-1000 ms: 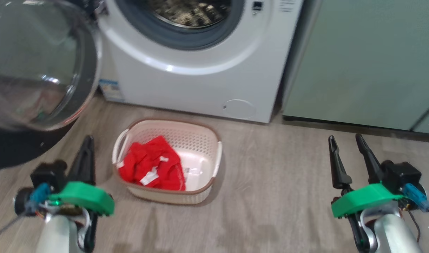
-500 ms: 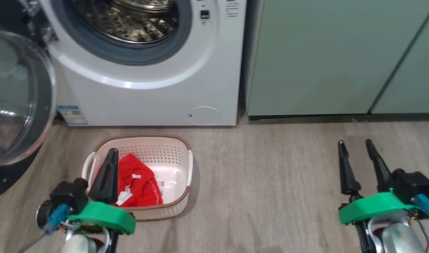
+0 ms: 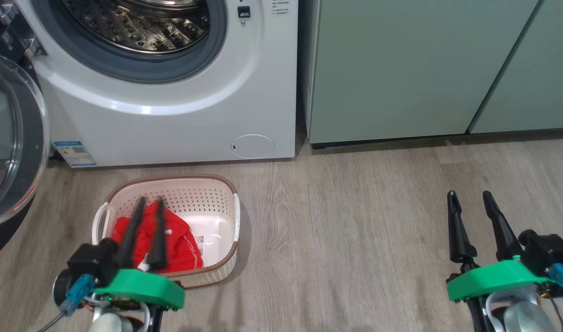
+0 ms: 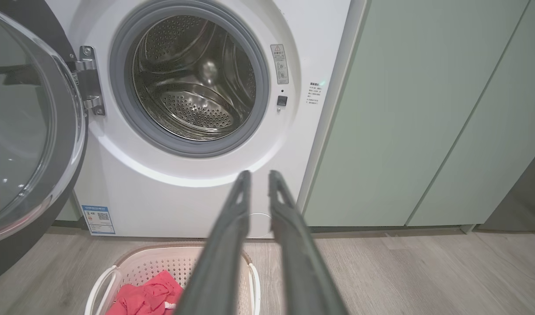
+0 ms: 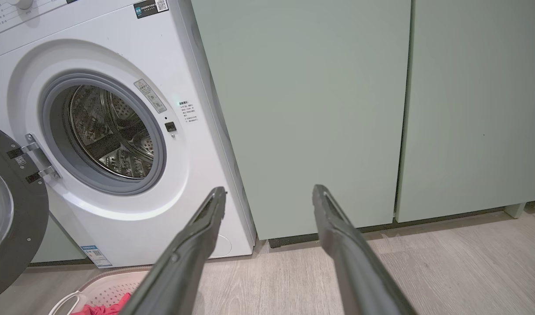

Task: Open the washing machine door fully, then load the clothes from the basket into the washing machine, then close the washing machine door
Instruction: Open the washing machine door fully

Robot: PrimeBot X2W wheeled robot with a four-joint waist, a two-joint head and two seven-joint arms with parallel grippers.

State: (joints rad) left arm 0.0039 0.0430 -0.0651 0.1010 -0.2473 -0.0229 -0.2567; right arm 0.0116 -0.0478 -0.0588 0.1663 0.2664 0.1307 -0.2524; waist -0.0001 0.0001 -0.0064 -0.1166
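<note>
The basket (image 3: 198, 196) sits on the wood floor (image 3: 355, 230) just in front of the washing machine (image 3: 171, 124), below the lower left of its front panel. The clothes (image 3: 184, 244) lie bunched in the left half of the basket, a red heap with white trim showing. The right half of the basket floor is bare cream plastic with a small sticker (image 3: 199, 238) on it.

The washing machine door (image 3: 9, 138) is swung out to the left on its hinge, its glass dome facing the room. The drum (image 4: 193, 87) is open to view, bare perforated steel inside the grey seal.

The left hand (image 3: 151, 200) is poised over the basket in the head view. Its two dark fingers are narrowly parted with nothing between them, and their tips overlap the red heap. Whether they touch the fabric cannot be told. The right hand (image 3: 468, 196) is well apart to the right over bare floor, its fingers spread wide and empty, in front of the pale green cabinets (image 3: 401, 69).
</note>
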